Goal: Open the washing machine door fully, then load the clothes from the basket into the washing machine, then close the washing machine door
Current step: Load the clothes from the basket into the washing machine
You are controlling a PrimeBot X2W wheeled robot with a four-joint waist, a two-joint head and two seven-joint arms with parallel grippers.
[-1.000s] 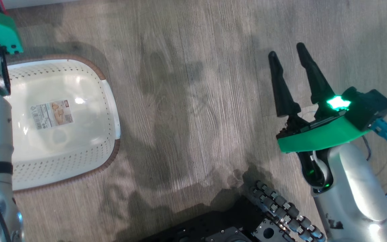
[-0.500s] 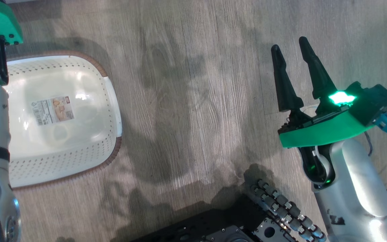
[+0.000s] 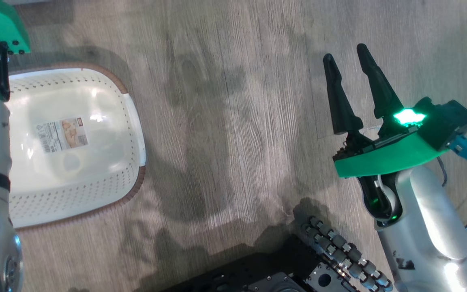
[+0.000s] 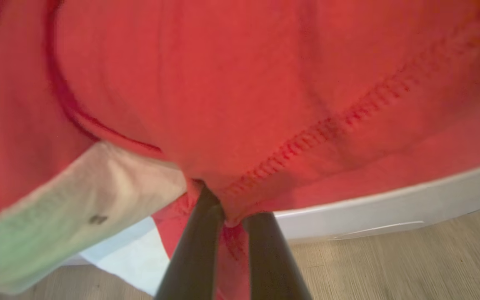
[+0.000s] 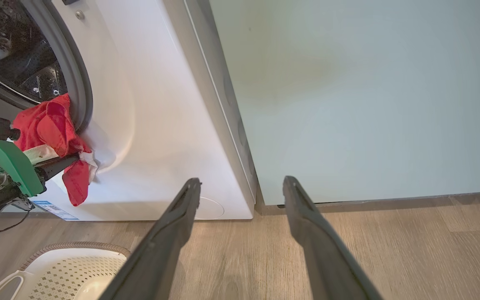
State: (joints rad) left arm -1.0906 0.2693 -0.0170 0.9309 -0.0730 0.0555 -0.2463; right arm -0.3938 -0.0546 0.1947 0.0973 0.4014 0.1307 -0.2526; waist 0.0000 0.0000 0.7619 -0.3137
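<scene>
Left gripper (image 4: 229, 210), jaws newly tight on the clothes (image 4: 240, 83) (red fold between)

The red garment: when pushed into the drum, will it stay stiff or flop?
Probably floppy: the red garment hangs in folds at the drum mouth. Likely light: a pinch of the left gripper holds it. It may slip out, since part dangles outside.

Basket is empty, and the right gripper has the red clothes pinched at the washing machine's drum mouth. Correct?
Wrong arm: the left gripper pinches the clothes at the drum mouth, as the right wrist view shows. The right gripper is open, holding nothing. The basket is indeed empty.
</scene>
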